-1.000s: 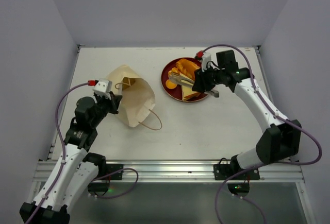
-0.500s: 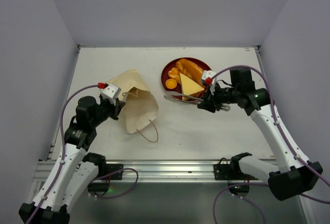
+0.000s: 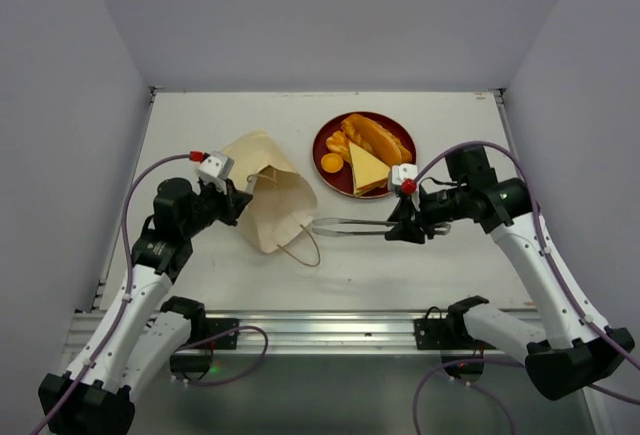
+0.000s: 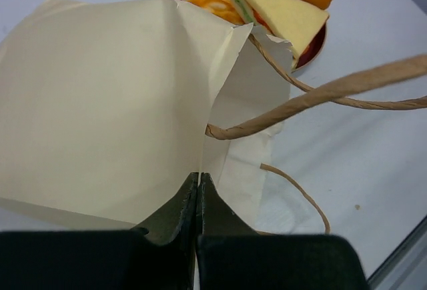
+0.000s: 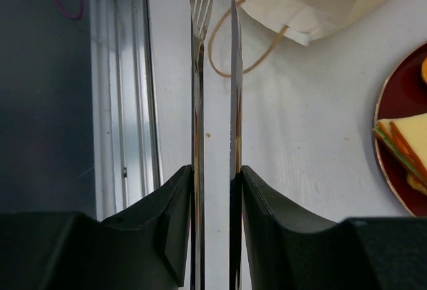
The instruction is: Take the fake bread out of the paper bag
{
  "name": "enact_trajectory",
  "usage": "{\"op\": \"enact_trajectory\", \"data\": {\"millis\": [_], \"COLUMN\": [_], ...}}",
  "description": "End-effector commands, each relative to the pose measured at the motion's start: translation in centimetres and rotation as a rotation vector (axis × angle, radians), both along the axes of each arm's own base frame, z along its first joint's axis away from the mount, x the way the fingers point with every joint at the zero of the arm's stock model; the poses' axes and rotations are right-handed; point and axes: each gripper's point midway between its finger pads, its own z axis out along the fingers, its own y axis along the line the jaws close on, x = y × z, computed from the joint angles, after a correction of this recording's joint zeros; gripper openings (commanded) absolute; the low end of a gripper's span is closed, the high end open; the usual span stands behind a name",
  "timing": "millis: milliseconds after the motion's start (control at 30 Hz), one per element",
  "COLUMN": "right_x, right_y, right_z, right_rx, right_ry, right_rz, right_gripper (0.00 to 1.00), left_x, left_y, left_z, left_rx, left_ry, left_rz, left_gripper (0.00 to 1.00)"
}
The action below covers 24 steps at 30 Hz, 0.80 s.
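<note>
The left gripper (image 4: 199, 182) is pinched shut on the paper bag's (image 3: 268, 200) rim. The right gripper (image 3: 402, 225) clamps narrowly on tongs (image 3: 345, 224), whose 2 tips sit just beside the bag mouth. Bread pieces (image 3: 368, 150) lie on the red plate (image 3: 318, 145), far right. Slide the tongs in level, clear of the cord handle (image 3: 300, 250).

Left arm (image 3: 140, 290), right arm (image 3: 540, 260): white shells, black joints, a lilac cable (image 3: 137, 183) looped along each (red tip at the wrist, possibly a connector). Left gripper (image 4: 198, 178) matte black.
</note>
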Motion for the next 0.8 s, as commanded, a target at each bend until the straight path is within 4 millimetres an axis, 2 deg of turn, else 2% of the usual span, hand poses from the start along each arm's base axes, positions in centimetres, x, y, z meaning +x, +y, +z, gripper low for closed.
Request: {"op": "enact_trajectory", "data": {"millis": [0,33,100,133,200,233,267,300,400,500,567,633,767], "right_x": [-1.5,-1.1,-0.5,0.9,2.3,3.8,4.5,5.8,7.1,8.1,8.4,8.6,9.0], "right_y": [1.5,2.4,2.9,3.5,4.0,4.6,4.9,5.3,6.0,6.8,7.1,7.4,8.1], "right_z": [1.3,1.3,-0.1,0.0,-1.7,-1.5,-2.9,-3.2,-5.6,-7.1,-7.8,-8.3,-8.3], "right_rx": [0.047,0.056,0.033,0.05,0.026,0.053,0.043,0.053,0.039,0.042,0.042,0.042,0.08], "right_ry": [0.048,0.032,0.092,0.068,0.157,0.144,0.227,0.214,0.325,0.384,0.426,0.441,0.492], "right_rz": [0.031,0.036,-0.032,-0.068,-0.163,-0.205,-0.271,-0.312,-0.391,-0.42,-0.453,-0.467,-0.514], "right_gripper": [0.37,0.37,0.37,0.37,0.37,0.36,0.36,0.35,0.33,0.33,0.33,0.33,0.35], "left_x": [0.9,0.8,1.0,1.1,1.3,1.3,1.4,1.4,1.5,1.8,2.0,2.2,2.6], "left_y": [-2.6,-3.3,-3.8,-3.9,-3.9,-3.9,-4.0,-4.1,-4.2,-3.9,-3.9,-4.0,-4.0], "left_z": [2.6,3.0,1.8,1.4,0.8,0.3,-0.2,-0.5,-1.7,-3.6,-4.2,-3.6,-0.9], "left_rx": [-0.202,-0.222,-0.228,-0.23,-0.23,-0.228,-0.23,-0.232,-0.227,-0.211,-0.198,-0.211,-0.265], "left_ry": [0.009,0.031,0.112,0.13,0.154,0.166,0.184,0.194,0.224,0.272,0.293,0.266,0.192], "left_rz": [-0.055,-0.092,-0.104,-0.101,-0.097,-0.096,-0.095,-0.099,-0.096,-0.068,-0.068,-0.074,-0.055], "left_gripper": [0.0,0.0,0.0,0.0,0.0,0.0,0.0,0.0,0.0,0.0,0.0,0.0,0.0]}}
